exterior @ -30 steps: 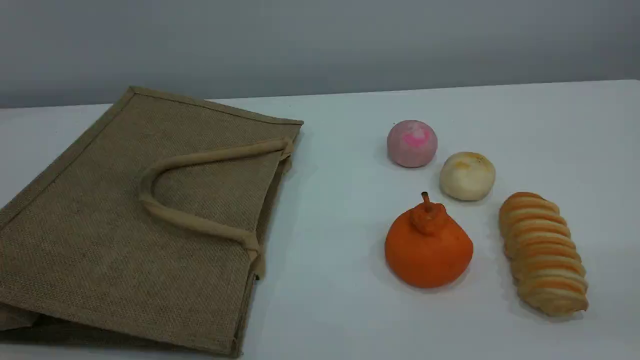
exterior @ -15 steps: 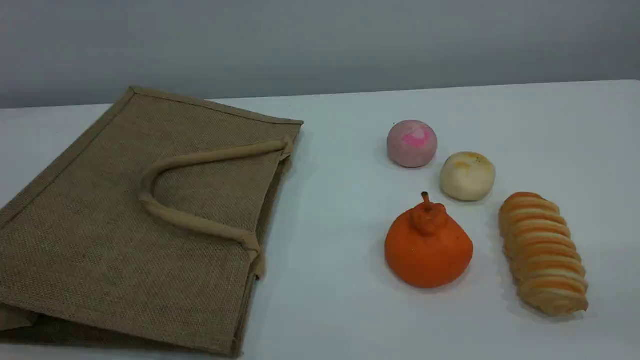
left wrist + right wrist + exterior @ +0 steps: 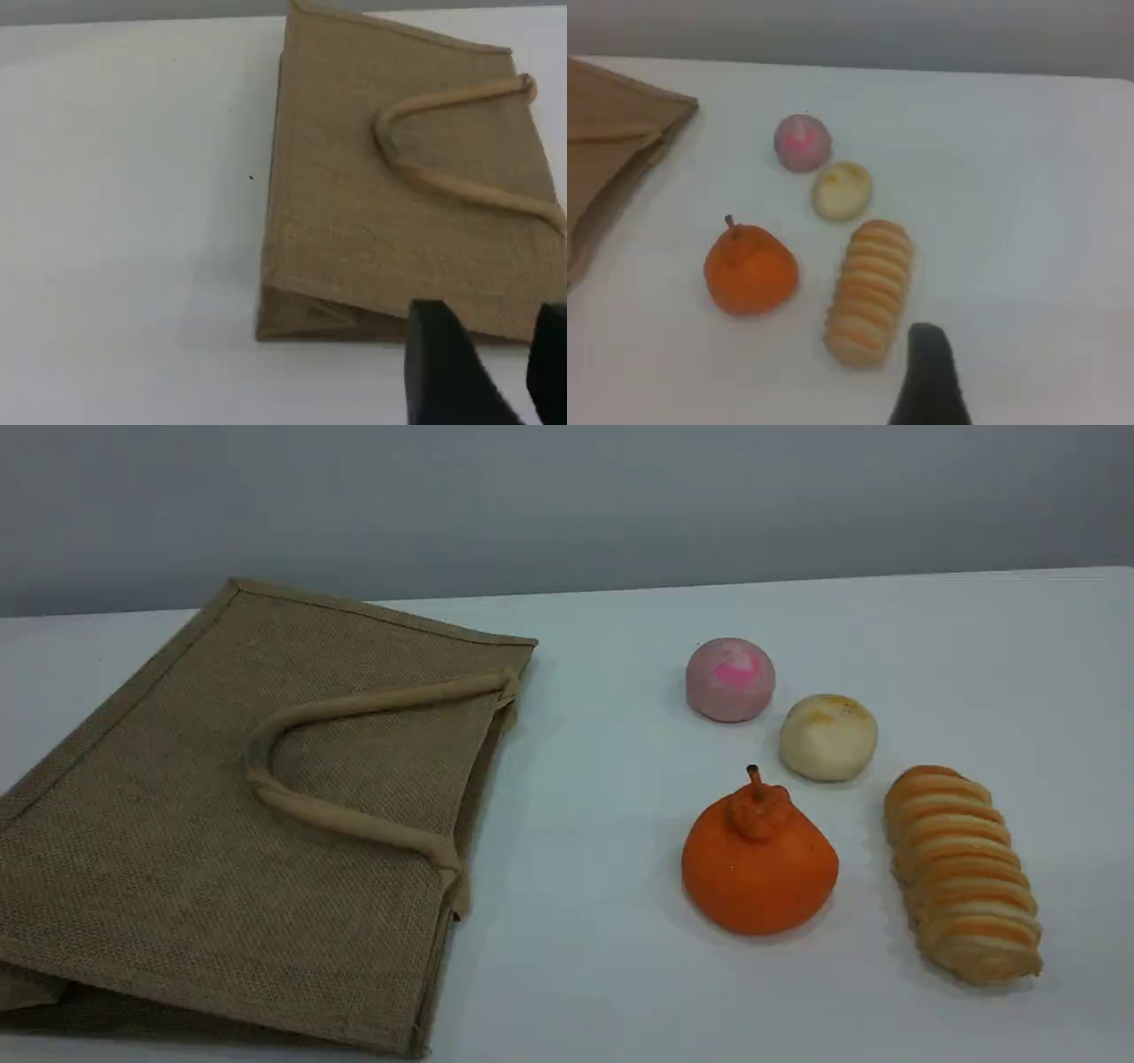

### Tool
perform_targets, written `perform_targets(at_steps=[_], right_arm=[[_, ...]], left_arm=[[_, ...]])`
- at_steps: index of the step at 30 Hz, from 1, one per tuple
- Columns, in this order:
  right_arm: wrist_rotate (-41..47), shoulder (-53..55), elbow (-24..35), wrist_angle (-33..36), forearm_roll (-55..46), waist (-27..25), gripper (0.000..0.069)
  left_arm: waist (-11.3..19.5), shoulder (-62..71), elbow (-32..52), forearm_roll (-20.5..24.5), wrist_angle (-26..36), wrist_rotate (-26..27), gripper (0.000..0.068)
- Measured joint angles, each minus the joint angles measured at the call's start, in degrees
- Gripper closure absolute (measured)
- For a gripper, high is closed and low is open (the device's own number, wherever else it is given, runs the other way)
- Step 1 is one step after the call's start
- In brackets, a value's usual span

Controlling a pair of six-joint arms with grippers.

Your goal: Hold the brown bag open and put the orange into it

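Observation:
The brown bag (image 3: pixel 221 824) lies flat on the table's left side, its mouth facing right and its beige handles (image 3: pixel 354 824) resting on top. The orange (image 3: pixel 757 868), with a knobby neck and stem, sits on the table to the bag's right. Neither arm shows in the scene view. In the left wrist view my left gripper (image 3: pixel 496 354) hovers open over the near edge of the bag (image 3: pixel 399 204), with nothing between its fingers. The right wrist view shows one dark fingertip (image 3: pixel 928 354) above the table, right of the orange (image 3: pixel 750 270), holding nothing.
A pink ball (image 3: pixel 730 679) and a pale round bun (image 3: pixel 827 737) sit behind the orange. A striped bread loaf (image 3: pixel 961 872) lies to the orange's right, close to my right fingertip in the wrist view. The table's far edge meets a grey wall.

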Motion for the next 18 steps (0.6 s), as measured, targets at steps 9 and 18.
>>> perform_targets(at_steps=[9, 18], right_arm=[[0.0, 0.0, 0.0, -0.04, 0.0, 0.0, 0.0246], [0.11, 0.0, -0.49, -0.47, 0.0, 0.0, 0.0246]], left_arm=[[0.0, 0.0, 0.0, 0.0, -0.13, 0.0, 0.0441], [0.0, 0.24, -1.06, 0.0, -0.17, -1.1, 0.0441]])
